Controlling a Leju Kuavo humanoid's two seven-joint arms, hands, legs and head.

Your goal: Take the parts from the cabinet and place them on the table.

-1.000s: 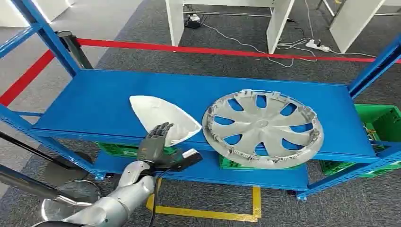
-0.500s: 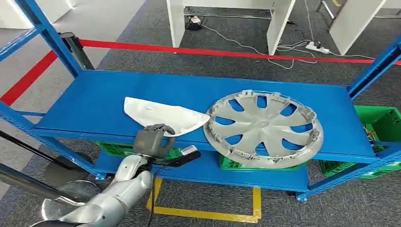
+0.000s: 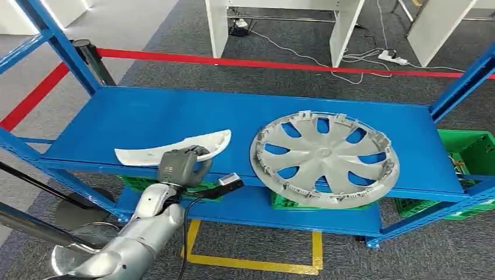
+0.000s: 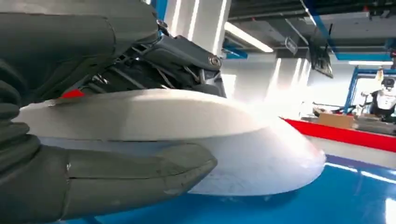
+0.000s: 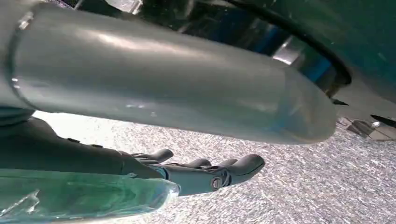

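Note:
A white curved plastic part (image 3: 175, 147) is tilted up off the blue cabinet shelf (image 3: 122, 116) near its front edge. My left hand (image 3: 178, 164) grips its near edge, with the thumb (image 4: 140, 175) under the white part (image 4: 187, 135) and the fingers (image 4: 177, 51) over it. To the right a grey wheel cover (image 3: 324, 157) lies flat on the shelf, overhanging the front edge. My right hand (image 5: 201, 172) hangs above grey carpet with its fingers loosely extended and nothing in it.
Blue uprights (image 3: 55, 41) frame the shelf at left and right. Green crates (image 3: 473, 151) sit on the lower level. A red barrier belt (image 3: 280, 63) and white table legs (image 3: 344, 29) lie beyond the cabinet. Yellow tape (image 3: 257, 262) marks the floor in front.
My left hand closed on the white part's near edge and pulled it left and toward the shelf front, tipping it up on edge. The wheel cover stayed put.

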